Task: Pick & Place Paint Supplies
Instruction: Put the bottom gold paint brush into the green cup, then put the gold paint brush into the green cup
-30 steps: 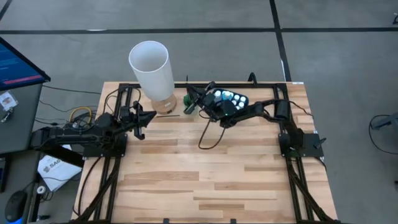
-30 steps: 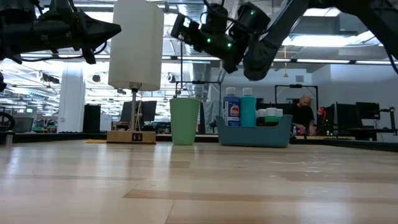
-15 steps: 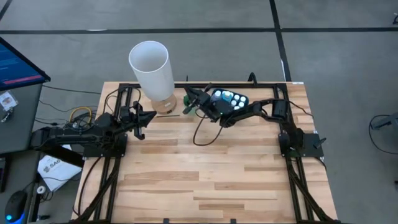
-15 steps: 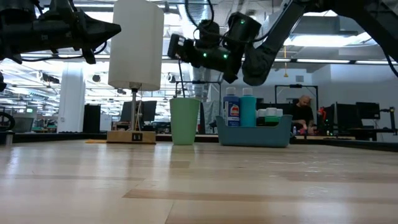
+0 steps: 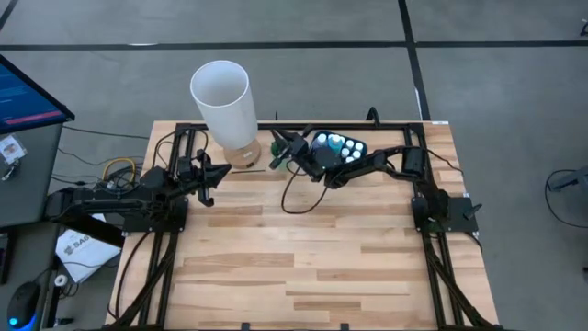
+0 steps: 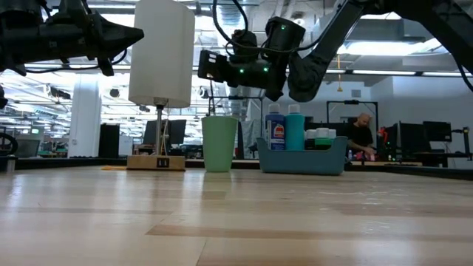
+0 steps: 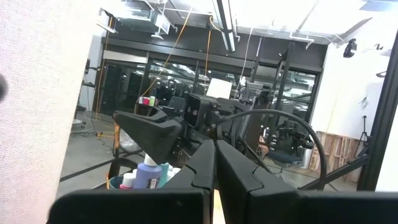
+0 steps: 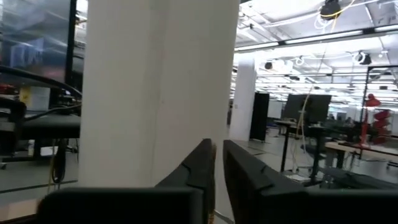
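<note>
while the left gripper's jaws stay pressed together, six white-capped bottles (image 5: 338,143) sit in one blue tray (image 5: 360,145).

Right hand (image 5: 277,147) hides green cup (image 5: 281,162) from above

we are in a large open robotics lab: a wooden bench (image 5: 303,248) on grey concrete, ceiling strip lights (image 6: 369,48), rows of monitors (image 6: 436,133), a person (image 6: 362,137) at distant desks.
</note>
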